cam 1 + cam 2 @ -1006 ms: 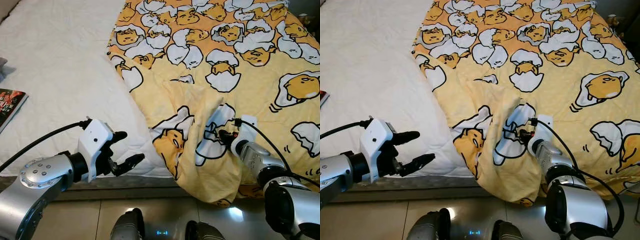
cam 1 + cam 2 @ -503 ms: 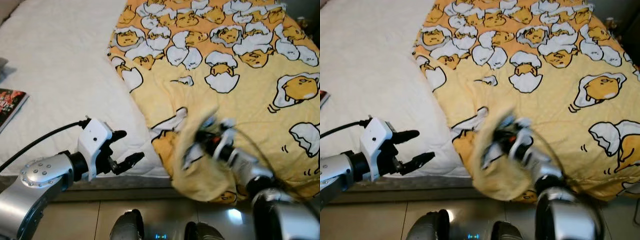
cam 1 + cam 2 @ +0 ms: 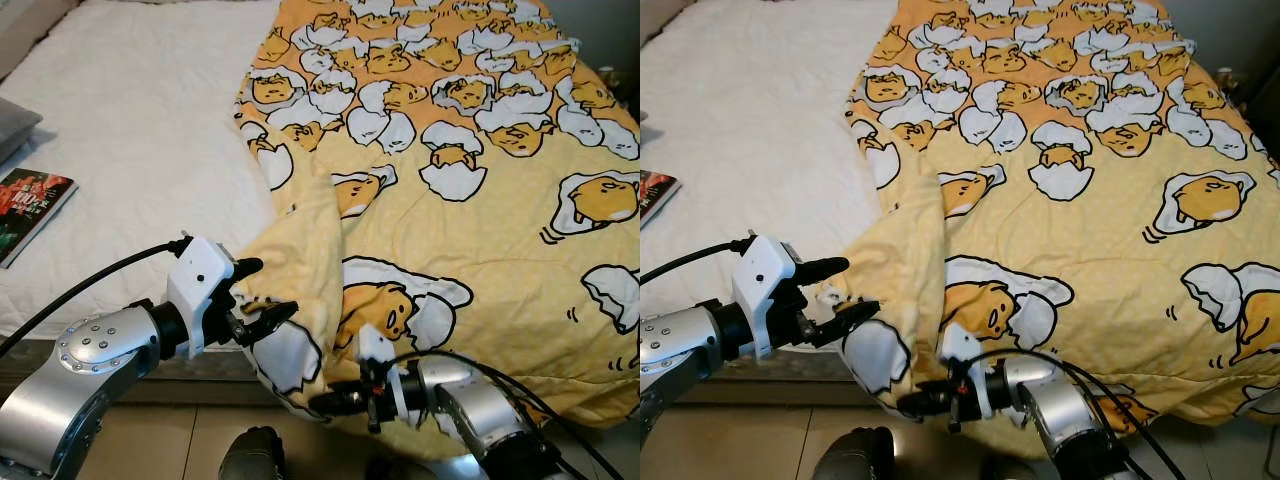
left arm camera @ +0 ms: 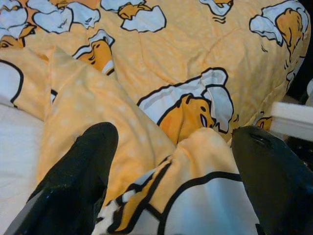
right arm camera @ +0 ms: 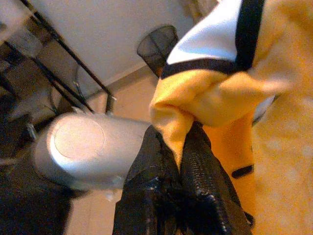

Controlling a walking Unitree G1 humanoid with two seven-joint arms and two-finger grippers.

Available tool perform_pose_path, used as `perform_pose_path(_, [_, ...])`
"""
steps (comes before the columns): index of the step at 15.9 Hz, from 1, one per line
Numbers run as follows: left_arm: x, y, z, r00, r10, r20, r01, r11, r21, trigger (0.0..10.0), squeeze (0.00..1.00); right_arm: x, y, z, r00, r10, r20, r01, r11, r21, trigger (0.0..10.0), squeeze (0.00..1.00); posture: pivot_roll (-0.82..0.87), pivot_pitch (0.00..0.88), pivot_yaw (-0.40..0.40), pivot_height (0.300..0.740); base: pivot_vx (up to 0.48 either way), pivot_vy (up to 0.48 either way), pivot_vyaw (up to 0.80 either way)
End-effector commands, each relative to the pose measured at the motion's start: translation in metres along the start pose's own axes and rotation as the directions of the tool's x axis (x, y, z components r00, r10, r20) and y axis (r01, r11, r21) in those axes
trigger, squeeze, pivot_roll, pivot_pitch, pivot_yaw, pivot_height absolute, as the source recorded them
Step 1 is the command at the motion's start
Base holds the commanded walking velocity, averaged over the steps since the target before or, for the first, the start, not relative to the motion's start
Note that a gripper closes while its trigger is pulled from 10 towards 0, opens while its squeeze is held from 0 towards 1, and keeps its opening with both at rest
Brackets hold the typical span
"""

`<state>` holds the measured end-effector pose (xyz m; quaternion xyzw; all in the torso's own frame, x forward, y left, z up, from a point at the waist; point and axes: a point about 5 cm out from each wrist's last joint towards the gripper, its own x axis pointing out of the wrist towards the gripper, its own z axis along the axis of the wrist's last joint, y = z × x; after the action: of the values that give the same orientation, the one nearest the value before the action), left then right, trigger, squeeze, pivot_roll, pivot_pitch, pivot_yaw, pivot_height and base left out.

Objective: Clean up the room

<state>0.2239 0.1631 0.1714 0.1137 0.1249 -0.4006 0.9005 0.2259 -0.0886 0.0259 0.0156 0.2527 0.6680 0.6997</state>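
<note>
Two brushed-silver arms with round screw-studded joint caps carry white wrist housings, black cables looping off them, ending in the left gripper and right gripper, each with long black fingers.

We can't read any text here. The book lying on the bed, well off to the left gripper's left, has cover lettering too blurry to read.

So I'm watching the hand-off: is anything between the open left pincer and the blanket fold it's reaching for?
Nothing visible. The yellow egg-print blanket has its folded corner lying below and beyond the left pincer fingers, which are open. The right pincer grips the blanket's edge just below, by the white bed edge.
</note>
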Motion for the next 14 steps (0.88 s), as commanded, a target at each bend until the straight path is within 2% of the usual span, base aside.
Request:
perform_pose_path(1, [0.001, -0.001, -0.001, 1.0, -0.004, -0.005, 0.004, 1.0, 0.004, 10.0, 0.0, -0.001, -0.001, 0.003, 0.999, -0.038, -0.008, 0.037, 0.998, -0.041, 10.0, 0.0, 0.2, 0.092, -0.005, 0.74, 0.0, 0.0, 0.0])
perform_pose_path(2, [0.001, -0.001, -0.001, 1.0, -0.003, -0.004, 0.003, 1.0, 0.005, 10.0, 0.0, -0.002, -0.001, 0.004, 0.998, -0.058, -0.013, 0.058, 0.997, -0.043, 10.0, 0.0, 0.2, 0.091, -0.006, 0.74, 0.0, 0.0, 0.0])
perform_pose_path(3, [0.001, -0.001, -0.002, 1.0, 0.0, -0.005, 0.0, 1.0, 0.009, 10.0, 0.0, -0.003, -0.003, 0.007, 0.997, -0.082, 0.005, 0.082, 0.997, -0.005, 10.0, 1.0, 0.2, 0.09, -0.006, 0.74, 0.0, 0.0, 0.0])
perform_pose_path(6, [0.002, 0.001, -0.002, 1.0, 0.004, -0.005, -0.004, 1.0, 0.016, 10.0, 0.0, -0.004, -0.003, 0.013, 0.997, -0.062, 0.044, 0.06, 0.998, 0.034, 10.0, 1.0, 0.2, 0.087, -0.004, 0.74, 0.0, 0.0, 0.0])
perform_pose_path(9, [0.003, 0.002, -0.001, 1.0, 0.002, -0.005, -0.002, 1.0, 0.018, 10.0, 0.0, -0.005, 0.009, 0.009, 1.0, 0.027, 0.016, -0.028, 0.999, 0.043, 10.0, 1.0, 0.2, 0.086, 0.001, 0.74, 0.0, 0.0, 0.0])
perform_pose_path(11, [0.004, 0.002, -0.001, 1.0, -0.001, -0.006, 0.001, 1.0, 0.02, 10.0, 0.0, -0.006, 0.009, 0.009, 1.0, 0.005, 0.004, -0.005, 0.999, 0.038, 10.0, 1.0, 0.2, 0.083, 0.005, 0.74, 0.0, 0.0, 0.0])
perform_pose_path(12, [0.004, 0.002, -0.002, 1.0, -0.002, -0.006, 0.002, 1.0, 0.019, 10.0, 0.0, -0.009, 0.006, 0.01, 0.999, -0.05, -0.006, 0.05, 0.999, 0.015, 10.0, 1.0, 0.19, 0.074, 0.004, 0.74, 0.0, 0.0, 0.0])
perform_pose_path(13, [0.005, 0.002, -0.004, 1.0, 0.004, -0.007, -0.004, 1.0, 0.017, 10.0, 0.0, -0.017, 0.002, 0.012, 0.994, -0.108, 0.001, 0.108, 0.994, 0.022, 10.0, 0.0, 0.19, 0.058, 0.002, 0.74, 0.0, 0.0, 0.0])
perform_pose_path(14, [0.006, 0.002, -0.005, 1.0, 0.007, -0.007, -0.007, 1.0, 0.016, 10.0, 0.0, -0.02, 0.001, 0.012, 0.993, -0.12, 0.007, 0.12, 0.992, 0.029, 10.0, 0.0, 0.18, 0.045, -0.001, 0.74, 0.0, 0.0, 0.0])
